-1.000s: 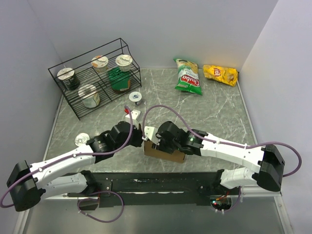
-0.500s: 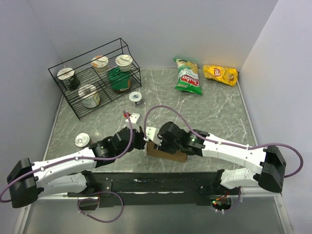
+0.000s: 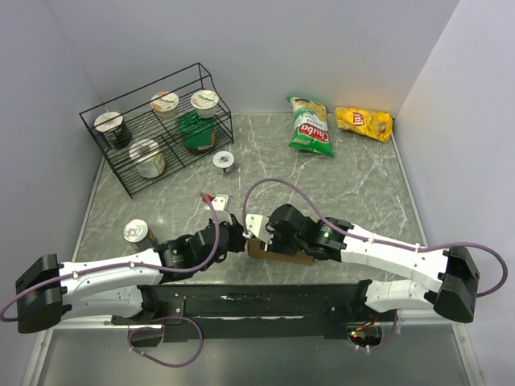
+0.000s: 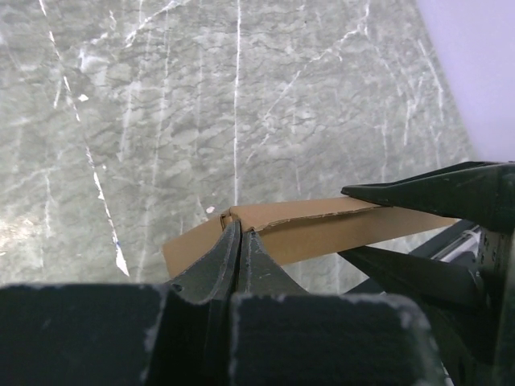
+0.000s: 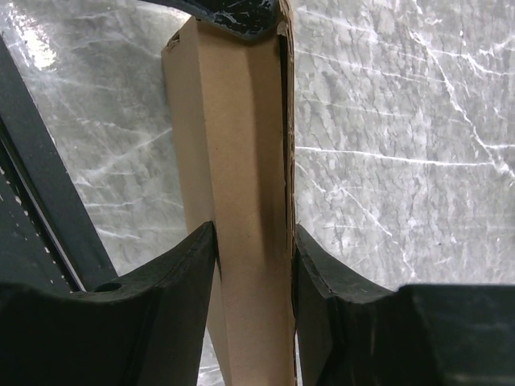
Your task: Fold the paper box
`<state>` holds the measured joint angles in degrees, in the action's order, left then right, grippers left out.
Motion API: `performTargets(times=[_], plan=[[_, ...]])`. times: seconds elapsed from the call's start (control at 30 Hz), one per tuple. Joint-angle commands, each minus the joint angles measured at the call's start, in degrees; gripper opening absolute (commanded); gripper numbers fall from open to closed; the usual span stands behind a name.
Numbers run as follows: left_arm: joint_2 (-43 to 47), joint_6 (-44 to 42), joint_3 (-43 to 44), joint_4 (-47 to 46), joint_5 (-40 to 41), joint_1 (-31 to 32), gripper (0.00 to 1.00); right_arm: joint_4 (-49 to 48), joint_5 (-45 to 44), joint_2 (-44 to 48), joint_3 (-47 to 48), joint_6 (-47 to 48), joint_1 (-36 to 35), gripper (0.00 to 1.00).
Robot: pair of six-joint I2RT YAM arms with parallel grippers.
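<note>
The paper box (image 3: 282,256), a folded brown cardboard strip, is held up near the centre of the overhead view above the marble table (image 3: 362,189), its left corner pinched in the shut left gripper (image 4: 239,232), its width clamped between the right gripper's (image 5: 253,241) fingers.

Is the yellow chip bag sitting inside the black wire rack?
No, the yellow chip bag lies on the table at the far right beside the green chip bag, away from the wire rack.

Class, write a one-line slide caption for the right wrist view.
Right gripper clamps the brown paper box over the marbled table, left gripper pinching its far end.
</note>
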<state>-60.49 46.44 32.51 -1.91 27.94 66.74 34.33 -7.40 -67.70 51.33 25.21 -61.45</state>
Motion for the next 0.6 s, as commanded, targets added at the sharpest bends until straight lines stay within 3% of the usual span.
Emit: performTargets(times=[0.0, 0.23, 0.57], plan=[[-1.9, 2.5, -6.1, 13.2, -11.1, 3.0, 0.01, -4.1, -2.5, 1.9, -1.2, 2.5, 1.1, 0.41], [-1.2, 1.4, -6.7, 13.3, -10.5, 2.9, 0.01, -3.9, -3.1, 1.4, -1.1, 2.6, 1.8, 0.41], [-0.4, 9.0, -2.9, 24.8, -2.7, 2.9, 0.01, -3.9, -3.0, 1.7, -0.9, 2.3, 2.1, 0.41]])
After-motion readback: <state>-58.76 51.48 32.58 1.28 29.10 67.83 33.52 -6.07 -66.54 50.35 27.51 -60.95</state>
